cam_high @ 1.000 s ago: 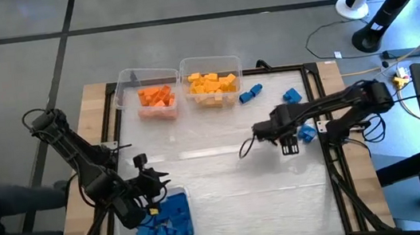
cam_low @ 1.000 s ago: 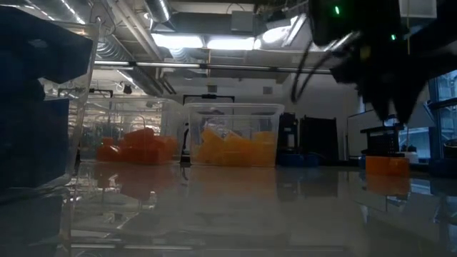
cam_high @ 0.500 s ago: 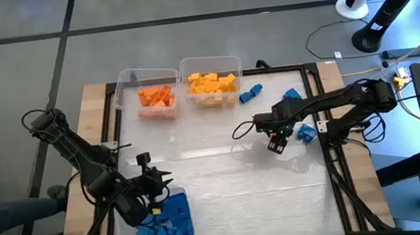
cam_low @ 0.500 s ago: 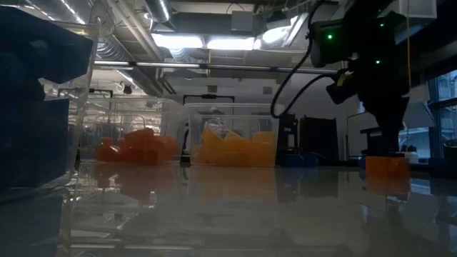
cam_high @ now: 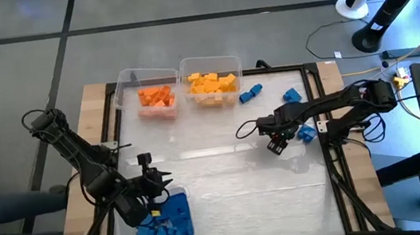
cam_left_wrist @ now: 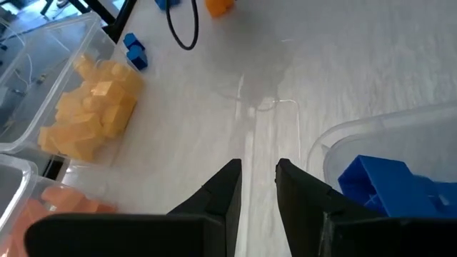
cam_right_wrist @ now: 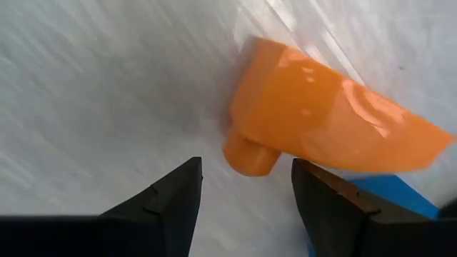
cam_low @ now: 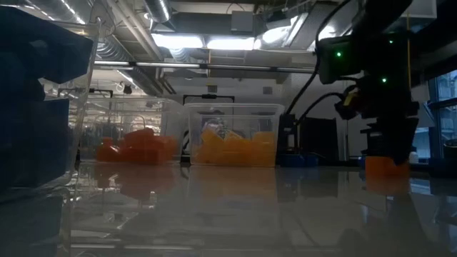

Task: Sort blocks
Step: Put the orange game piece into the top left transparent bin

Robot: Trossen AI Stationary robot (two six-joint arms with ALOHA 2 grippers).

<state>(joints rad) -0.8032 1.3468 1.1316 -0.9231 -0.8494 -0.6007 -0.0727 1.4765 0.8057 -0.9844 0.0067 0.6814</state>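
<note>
An orange block (cam_right_wrist: 328, 128) lies on the white table top near the right side; it also shows in the low view (cam_low: 385, 168). My right gripper (cam_high: 277, 143) points down just above it, open, with a finger on either side of the block's end (cam_right_wrist: 246, 165), and hides it in the high view. At the near left, my left gripper (cam_high: 157, 190) hovers at the far rim of the bin of blue blocks (cam_high: 162, 221). Its fingers stand a little apart with nothing between them (cam_left_wrist: 257, 165).
At the far edge stand a clear bin of orange blocks (cam_high: 157, 98) and a clear bin of yellow blocks (cam_high: 211, 83). Loose blue blocks lie at the far right (cam_high: 250, 93) (cam_high: 292, 95), and one lies beside my right gripper (cam_high: 306, 132). The middle of the table is bare.
My right gripper has sunk toward the orange block, shifted a little toward the table's left and rolled about its own line. Its fingers keep the same gap. The orange block has stayed where it was.
</note>
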